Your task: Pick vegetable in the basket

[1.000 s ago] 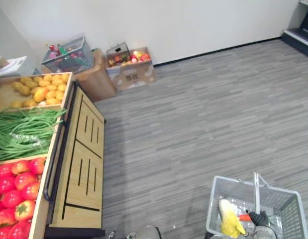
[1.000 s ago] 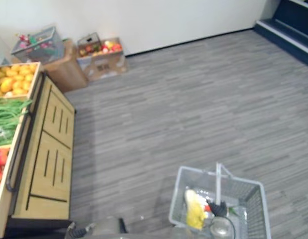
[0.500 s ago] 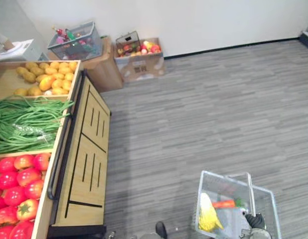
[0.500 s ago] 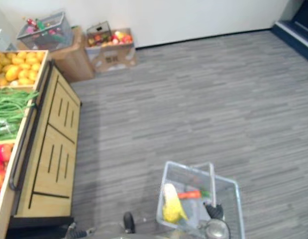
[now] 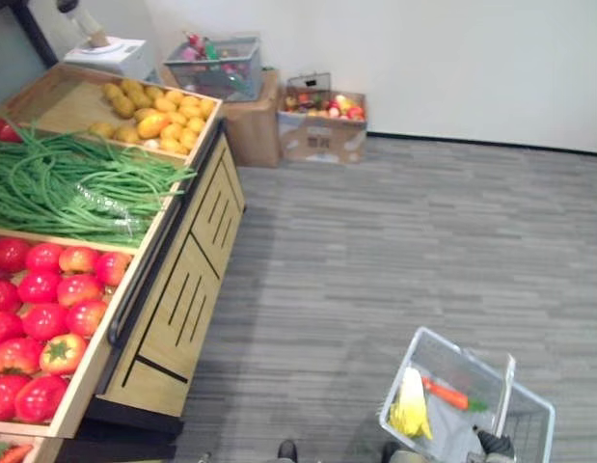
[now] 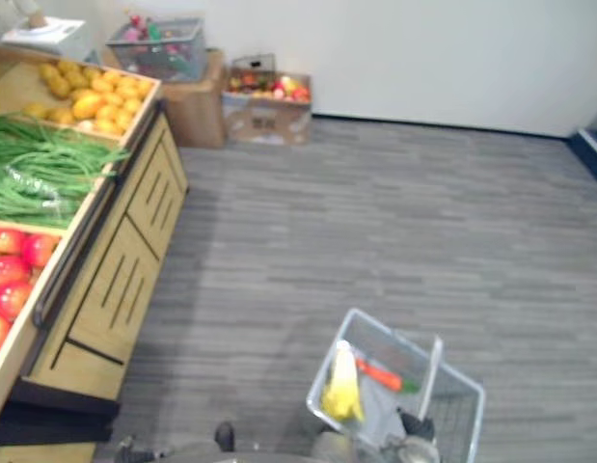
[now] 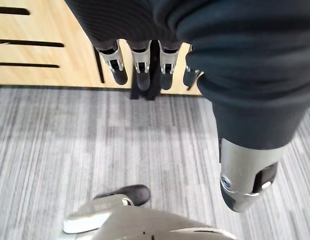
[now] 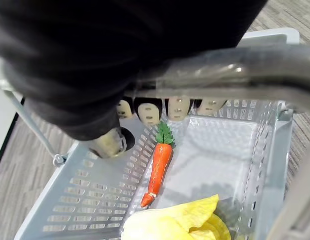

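Right hand [image 8: 148, 112] clamping round basket [image 8: 84, 200] handle, carrot [image 8: 159, 165] and napa cabbage lying inside, left hand [image 7: 138, 70] hanging loose, fingers straight.

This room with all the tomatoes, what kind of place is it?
Probably a grocery shop, maybe a practice one: a wooden stand holds tomatoes and green beans in bins, and the right hand carries a shopping basket with a carrot inside.

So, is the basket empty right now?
Not empty: the basket holds a carrot and a yellow vegetable lying on its floor.
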Available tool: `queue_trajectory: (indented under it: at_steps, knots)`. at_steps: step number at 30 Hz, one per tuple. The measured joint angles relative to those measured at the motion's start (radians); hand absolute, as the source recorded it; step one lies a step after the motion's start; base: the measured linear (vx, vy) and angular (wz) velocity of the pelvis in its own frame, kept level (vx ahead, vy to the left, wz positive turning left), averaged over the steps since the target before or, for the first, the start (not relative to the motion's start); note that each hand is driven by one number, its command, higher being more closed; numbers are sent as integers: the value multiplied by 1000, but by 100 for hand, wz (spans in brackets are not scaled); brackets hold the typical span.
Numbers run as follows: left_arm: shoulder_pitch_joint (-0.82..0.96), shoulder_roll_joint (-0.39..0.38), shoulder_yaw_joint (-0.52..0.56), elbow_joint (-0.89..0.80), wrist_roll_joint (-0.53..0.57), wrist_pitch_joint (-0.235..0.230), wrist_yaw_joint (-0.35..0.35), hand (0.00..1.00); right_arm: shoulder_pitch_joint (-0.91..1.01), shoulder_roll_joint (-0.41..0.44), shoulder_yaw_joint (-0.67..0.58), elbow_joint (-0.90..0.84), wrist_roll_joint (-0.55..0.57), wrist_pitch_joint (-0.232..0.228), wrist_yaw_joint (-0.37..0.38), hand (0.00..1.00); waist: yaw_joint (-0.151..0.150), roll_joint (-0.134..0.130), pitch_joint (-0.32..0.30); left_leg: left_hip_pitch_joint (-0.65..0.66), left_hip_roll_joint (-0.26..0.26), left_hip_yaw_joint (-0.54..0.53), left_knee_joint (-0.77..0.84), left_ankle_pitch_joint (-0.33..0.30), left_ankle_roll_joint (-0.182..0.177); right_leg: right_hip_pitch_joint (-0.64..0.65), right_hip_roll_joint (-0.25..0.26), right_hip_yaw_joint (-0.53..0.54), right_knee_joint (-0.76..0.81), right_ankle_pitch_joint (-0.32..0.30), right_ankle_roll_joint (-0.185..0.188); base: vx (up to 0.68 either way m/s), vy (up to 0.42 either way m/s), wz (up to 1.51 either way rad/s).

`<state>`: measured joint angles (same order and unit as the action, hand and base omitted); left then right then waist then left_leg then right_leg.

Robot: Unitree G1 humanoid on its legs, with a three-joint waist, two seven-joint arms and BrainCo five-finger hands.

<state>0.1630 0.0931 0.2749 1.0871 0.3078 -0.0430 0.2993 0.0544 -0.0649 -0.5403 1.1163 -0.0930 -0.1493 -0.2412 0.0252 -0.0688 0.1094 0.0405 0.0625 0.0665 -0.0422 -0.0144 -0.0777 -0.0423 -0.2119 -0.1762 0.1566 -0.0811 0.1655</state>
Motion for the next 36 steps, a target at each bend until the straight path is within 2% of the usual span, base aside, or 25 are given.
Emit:
queue_trajectory:
  at_steps: [2,4,7,9,13,19,21,30,36]
  knots:
    - [1,-41,48,19,-29,-1,-1,0,12,-14,-47,4,20,3,4,100,1,43,-12,12,38,-26,-33,14,-23,37,42,-42,-46,4,-16,169,-211,37]
    - [7,-62,77,19,-31,-3,-2,0,12,-14,-81,19,33,6,9,100,2,71,-17,34,65,-29,-46,16,-39,76,75,-65,-79,4,-28,84,-132,19]
    - [10,-62,91,20,-73,-14,-4,0,19,2,-108,32,36,8,11,100,0,67,-17,49,79,-27,-45,15,-42,110,93,-92,-102,0,-36,55,-97,16]
    - [10,-62,100,19,-110,-23,-22,0,33,14,-119,37,57,11,11,100,1,61,-17,50,76,-28,-46,14,-43,120,89,-100,-108,-2,-38,25,-10,12]
    - [12,-64,104,18,-113,-37,-40,0,43,41,-117,36,106,9,14,100,0,54,-19,53,64,-16,-49,14,-42,120,80,-91,-112,0,-35,-3,11,-4]
    - [21,-42,84,34,-269,-51,-89,0,52,58,-74,39,193,4,61,100,1,38,-21,85,63,62,-52,6,-42,136,85,-36,-157,27,-34,-14,23,-29]
    - [18,-34,69,56,-304,-65,-106,0,63,59,-47,40,225,2,78,100,-12,40,-24,88,64,68,-53,4,-43,137,86,-32,-164,29,-33,-37,7,-10]
    - [7,-5,-39,97,-303,-68,-124,0,69,50,31,50,289,-5,86,100,-24,53,-32,104,75,122,-53,-5,-50,135,105,19,-192,52,-39,-12,5,-17]
    - [-2,0,-64,106,-302,-68,-131,0,67,38,58,69,299,-6,86,100,-23,57,-34,109,74,140,-52,-10,-50,136,108,36,-208,67,-41,22,13,-8]
